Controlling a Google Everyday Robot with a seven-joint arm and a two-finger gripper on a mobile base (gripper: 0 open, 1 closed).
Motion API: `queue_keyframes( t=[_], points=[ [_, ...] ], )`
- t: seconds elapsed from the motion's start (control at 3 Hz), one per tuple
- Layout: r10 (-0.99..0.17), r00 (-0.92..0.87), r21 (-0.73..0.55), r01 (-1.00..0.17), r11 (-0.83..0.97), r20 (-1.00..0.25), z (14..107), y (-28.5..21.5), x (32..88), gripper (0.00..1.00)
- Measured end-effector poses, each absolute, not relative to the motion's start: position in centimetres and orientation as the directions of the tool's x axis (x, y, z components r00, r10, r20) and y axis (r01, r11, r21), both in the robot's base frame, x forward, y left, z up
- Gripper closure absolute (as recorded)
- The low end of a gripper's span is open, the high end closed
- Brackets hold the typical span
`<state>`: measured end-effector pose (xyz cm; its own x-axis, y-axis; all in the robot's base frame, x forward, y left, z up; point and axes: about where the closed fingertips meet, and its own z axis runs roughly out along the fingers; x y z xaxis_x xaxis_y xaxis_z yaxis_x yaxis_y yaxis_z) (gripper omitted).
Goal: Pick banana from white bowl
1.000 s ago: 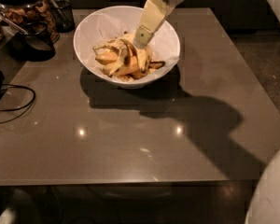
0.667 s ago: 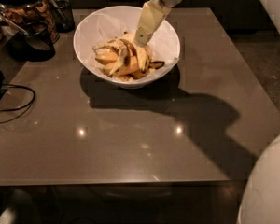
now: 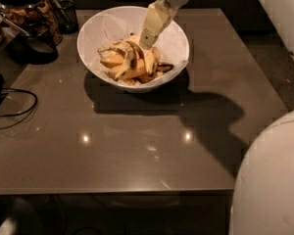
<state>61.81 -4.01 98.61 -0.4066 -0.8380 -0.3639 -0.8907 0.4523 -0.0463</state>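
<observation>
Gripper: you have the gripper (image 3: 146,41) reaching down at a slant from the top edge of the view, its tip over the right-centre of the bowl's inside.
Gripper state: you cannot tell from this view whether it is apart, together, or clamped on anything.
Tip contact: the tip meets the top of the fruit pile in your view; whether it truly touches or hangs just above, you cannot tell.
Banana: the banana (image 3: 129,58) lies in the bowl, on top of the pile, arching from the left side over to the middle. Its upper end sits just left of the gripper's tip. It is pale, with brown speckles.
Other bananas: deeper orange-yellow bananas (image 3: 111,60) lie under and beside it, with small blackened pieces (image 3: 165,66) at the pile's right edge.
Bowl: the bowl (image 3: 88,33) stands upright on the far half of the table, a little left of centre, lined with crinkled white paper.
Table: you see a brown glossy table (image 3: 137,146) with a dark shadow of the arm across its right side.
Far left: a jar (image 3: 27,9) with a dark lid stands at the back corner, a dark cup (image 3: 66,16) beside it, both well apart from the bowl.
Left edge: a black cable (image 3: 14,109) loops on the table.
Lower right: a white robot body (image 3: 277,180) fills the corner.
</observation>
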Motion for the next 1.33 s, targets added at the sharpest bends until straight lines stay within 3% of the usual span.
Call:
queue_keyframes(
  t=[1.33],
  points=[
    [-0.833,-0.481,-0.021,-0.863,0.505,-0.274,95.3,-3.4,64.9,0.33]
  ],
)
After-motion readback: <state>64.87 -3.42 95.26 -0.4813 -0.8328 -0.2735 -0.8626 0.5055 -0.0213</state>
